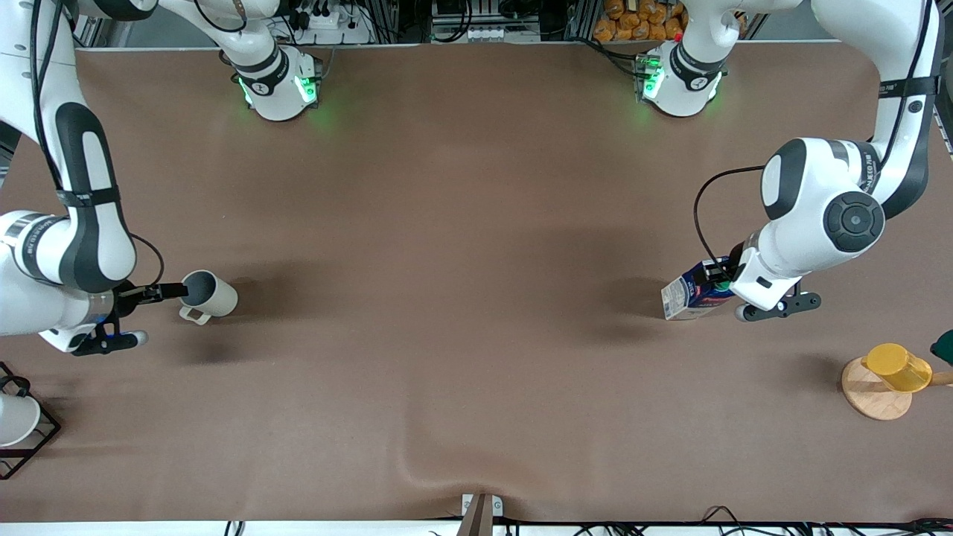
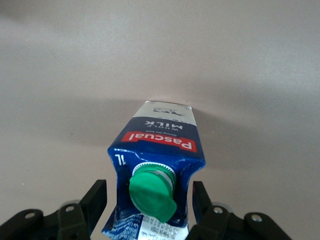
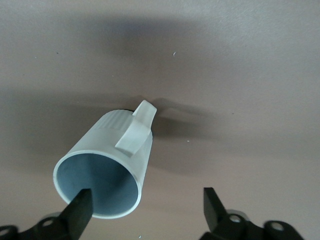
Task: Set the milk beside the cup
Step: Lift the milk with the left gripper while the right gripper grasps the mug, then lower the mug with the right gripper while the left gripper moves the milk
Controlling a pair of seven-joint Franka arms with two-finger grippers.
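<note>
The milk (image 1: 689, 294) is a gable-top carton with a dark blue top, green cap and red label (image 2: 159, 141). It stands on the brown table toward the left arm's end. My left gripper (image 1: 718, 286) (image 2: 148, 200) is open around the carton's top, with a finger on each side and narrow gaps. The cup (image 1: 210, 295) (image 3: 107, 160), a beige mug with a grey inside, stands toward the right arm's end. My right gripper (image 1: 175, 290) (image 3: 146, 205) is open at its rim: one finger over the mouth, the other outside on the handle side.
A yellow cup (image 1: 897, 367) rests on a round wooden stand (image 1: 872, 398) at the left arm's end, nearer the front camera than the milk. A white cup (image 1: 13, 418) sits in a black wire rack (image 1: 37, 439) at the right arm's end. The cloth has a fold (image 1: 447, 465).
</note>
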